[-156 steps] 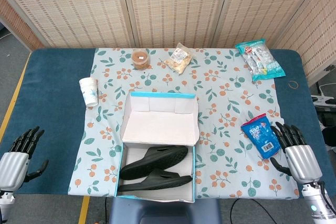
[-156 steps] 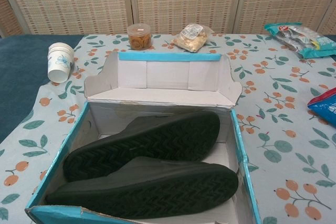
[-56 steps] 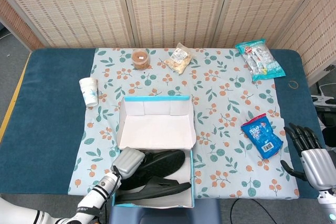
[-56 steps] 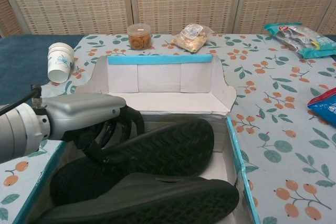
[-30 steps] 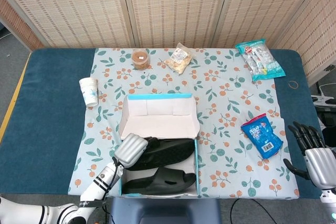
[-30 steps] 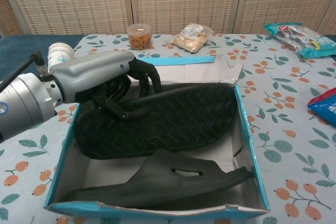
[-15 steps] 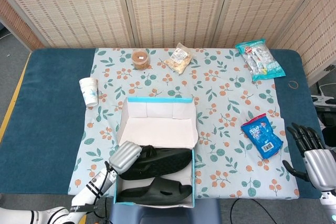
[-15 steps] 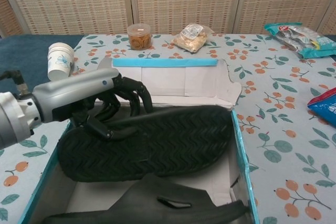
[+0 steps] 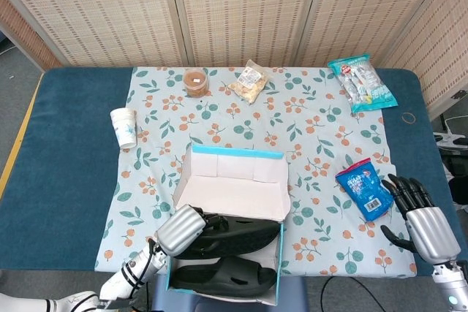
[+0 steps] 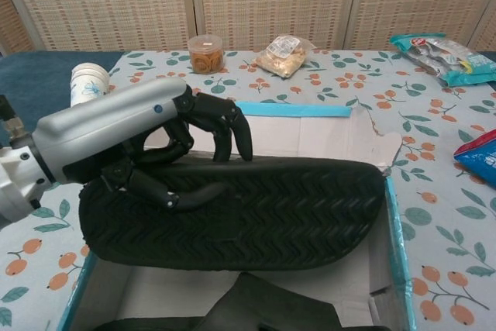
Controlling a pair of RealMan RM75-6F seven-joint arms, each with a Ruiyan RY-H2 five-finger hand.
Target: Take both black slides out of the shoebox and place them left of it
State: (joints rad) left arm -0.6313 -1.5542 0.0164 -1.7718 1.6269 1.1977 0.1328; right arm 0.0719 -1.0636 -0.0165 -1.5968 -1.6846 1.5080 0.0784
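Two black slides: the left robot hand (image 10: 155, 153) grips one slide (image 10: 256, 215) above the shoebox (image 9: 230, 188); the second slide (image 9: 223, 277) lies inside. Right robot hand (image 9: 420, 221) empty, fingers apart. No legible writing.

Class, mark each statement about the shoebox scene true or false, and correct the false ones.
1. The left hand grips a black rubber slide. True.
2. The second black slide lies on the tablecloth. False: it is in the blue-edged cardboard shoebox.
3. The right hand holds the blue snack packet. False: it holds nothing.
4. A white paper cup stands left of the shoebox. True.
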